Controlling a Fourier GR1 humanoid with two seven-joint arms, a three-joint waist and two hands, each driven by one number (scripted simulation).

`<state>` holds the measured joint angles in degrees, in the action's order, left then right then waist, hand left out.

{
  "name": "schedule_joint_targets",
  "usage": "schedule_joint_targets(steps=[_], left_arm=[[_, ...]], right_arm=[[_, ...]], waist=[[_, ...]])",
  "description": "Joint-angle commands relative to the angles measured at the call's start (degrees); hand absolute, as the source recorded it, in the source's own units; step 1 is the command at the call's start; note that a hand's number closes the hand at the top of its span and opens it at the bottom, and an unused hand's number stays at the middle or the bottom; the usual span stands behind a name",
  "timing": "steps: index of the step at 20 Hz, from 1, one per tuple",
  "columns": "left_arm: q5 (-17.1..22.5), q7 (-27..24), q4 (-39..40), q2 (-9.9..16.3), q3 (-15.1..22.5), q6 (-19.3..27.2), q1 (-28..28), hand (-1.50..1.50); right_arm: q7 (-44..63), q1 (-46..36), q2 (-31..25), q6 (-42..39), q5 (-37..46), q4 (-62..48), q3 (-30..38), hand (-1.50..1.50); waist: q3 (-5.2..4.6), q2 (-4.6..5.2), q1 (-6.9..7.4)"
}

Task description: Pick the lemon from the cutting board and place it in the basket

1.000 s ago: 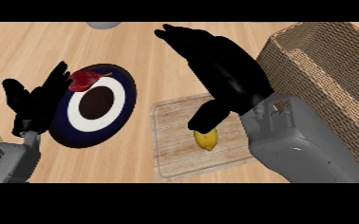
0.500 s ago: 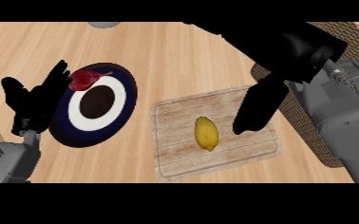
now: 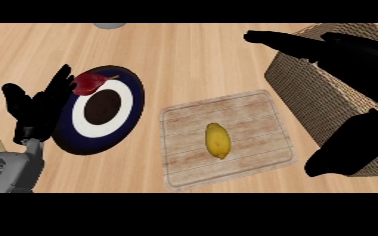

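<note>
Lemon (image 3: 217, 140) lies alone in the middle of one pale wooden cutting board (image 3: 251, 111), a ridged rectangle on the wooden desk (image 3: 184, 55). It is yellow and oval. No robot hand touches it. One brown woven basket (image 3: 306, 87) stands just right of the board. One round plate (image 3: 129, 117) with blue, white and dark rings sits left, with one red thing (image 3: 90, 82) on its rim. The left robot hand (image 3: 37, 107) rests open, fingers up. The right robot hand (image 3: 325, 55) is spread open over the basket.
</note>
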<state>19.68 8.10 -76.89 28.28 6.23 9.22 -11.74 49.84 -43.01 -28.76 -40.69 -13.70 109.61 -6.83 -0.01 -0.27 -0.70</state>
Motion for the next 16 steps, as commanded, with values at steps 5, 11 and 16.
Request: schedule_joint_targets(steps=[5,11,16], left_arm=[[-1.68,0.05,0.01,-0.55,-2.38,-2.95,1.19,0.0],[-3.45,0.82,-2.62,-2.32,-2.28,-2.31,1.95,0.0],[-4.6,-0.29,-0.22,-3.28,-3.58,-3.25,0.32,0.0]], right_arm=[[-8.74,18.13,3.32,-1.08,10.48,9.58,1.22,-1.5],[-24.39,22.42,11.11,7.03,31.03,2.83,-6.0,-1.5],[-33.26,23.83,15.95,14.99,37.61,-5.3,-8.99,-1.5]], waist=[[0.04,0.25,0.59],[0.05,0.34,1.05],[0.04,0.39,1.08]])
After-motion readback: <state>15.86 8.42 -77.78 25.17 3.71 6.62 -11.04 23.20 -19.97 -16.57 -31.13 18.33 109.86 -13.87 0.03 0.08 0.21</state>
